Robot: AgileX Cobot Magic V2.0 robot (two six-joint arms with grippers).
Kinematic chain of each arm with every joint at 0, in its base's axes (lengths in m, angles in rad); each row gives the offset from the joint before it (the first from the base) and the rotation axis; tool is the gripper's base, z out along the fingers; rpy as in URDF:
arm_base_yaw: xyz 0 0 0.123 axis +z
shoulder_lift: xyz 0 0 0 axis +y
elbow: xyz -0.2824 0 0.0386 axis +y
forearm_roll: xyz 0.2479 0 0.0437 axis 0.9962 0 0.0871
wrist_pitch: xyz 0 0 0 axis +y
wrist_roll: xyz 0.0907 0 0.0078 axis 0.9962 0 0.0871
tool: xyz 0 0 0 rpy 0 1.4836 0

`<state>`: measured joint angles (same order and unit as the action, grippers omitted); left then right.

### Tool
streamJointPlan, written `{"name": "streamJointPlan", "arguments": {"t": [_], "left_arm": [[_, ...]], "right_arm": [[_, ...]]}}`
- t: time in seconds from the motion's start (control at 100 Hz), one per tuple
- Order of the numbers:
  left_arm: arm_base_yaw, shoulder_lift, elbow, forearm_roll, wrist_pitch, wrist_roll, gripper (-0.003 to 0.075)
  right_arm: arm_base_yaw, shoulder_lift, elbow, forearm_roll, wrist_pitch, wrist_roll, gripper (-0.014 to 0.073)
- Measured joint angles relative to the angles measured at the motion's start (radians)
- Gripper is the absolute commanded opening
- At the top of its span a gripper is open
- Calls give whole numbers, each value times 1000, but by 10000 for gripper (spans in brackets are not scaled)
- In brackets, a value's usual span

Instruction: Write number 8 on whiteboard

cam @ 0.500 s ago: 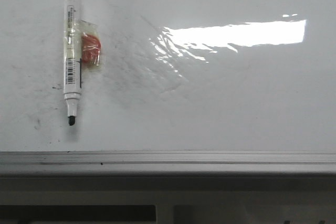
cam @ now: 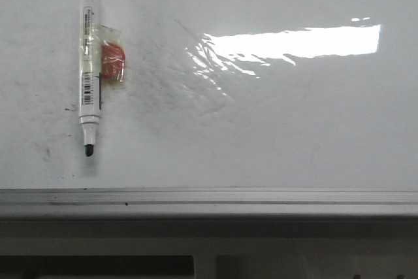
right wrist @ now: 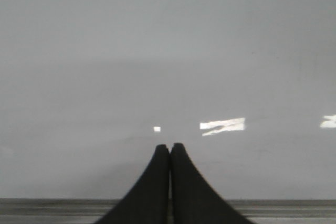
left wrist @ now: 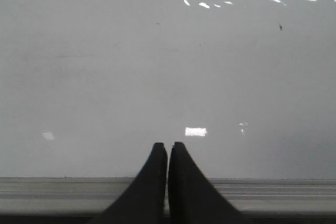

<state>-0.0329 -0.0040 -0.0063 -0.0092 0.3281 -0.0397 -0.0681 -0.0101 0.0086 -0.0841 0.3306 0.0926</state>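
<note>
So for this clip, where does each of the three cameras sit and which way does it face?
Front: looks forward over the whiteboard with the marker lying on it; no arm shows.
Left wrist: on the left arm, over bare board; left gripper shut.
Right wrist: on the right arm, likewise; right gripper shut.
Shared: board, its frame edge and glare.

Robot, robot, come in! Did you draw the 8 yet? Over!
Left tool shut, empty. Right tool shut, empty. Glossy white whiteboard: no 8 visible. Uncapped white marker pen lies untouched on it. Nothing blocking.
</note>
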Motion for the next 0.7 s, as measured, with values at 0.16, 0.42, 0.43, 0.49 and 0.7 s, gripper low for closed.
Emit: {"name": "streamJointPlan", "arguments": {"t": [0.16, 0.42, 0.43, 0.49, 0.7], "left_arm": [[0, 0, 0, 0, 0, 0, -20], [0, 0, 0, 0, 0, 0, -20], [0, 0, 0, 0, 0, 0, -20], [0, 0, 0, 0, 0, 0, -20], [0, 0, 0, 0, -66, 0, -20]], "right_arm": [[0, 0, 0, 0, 0, 0, -64], [0, 0, 0, 0, 0, 0, -64], [0, 0, 0, 0, 0, 0, -64], [0, 0, 0, 0, 0, 0, -64], [0, 0, 0, 0, 0, 0, -64]]}}
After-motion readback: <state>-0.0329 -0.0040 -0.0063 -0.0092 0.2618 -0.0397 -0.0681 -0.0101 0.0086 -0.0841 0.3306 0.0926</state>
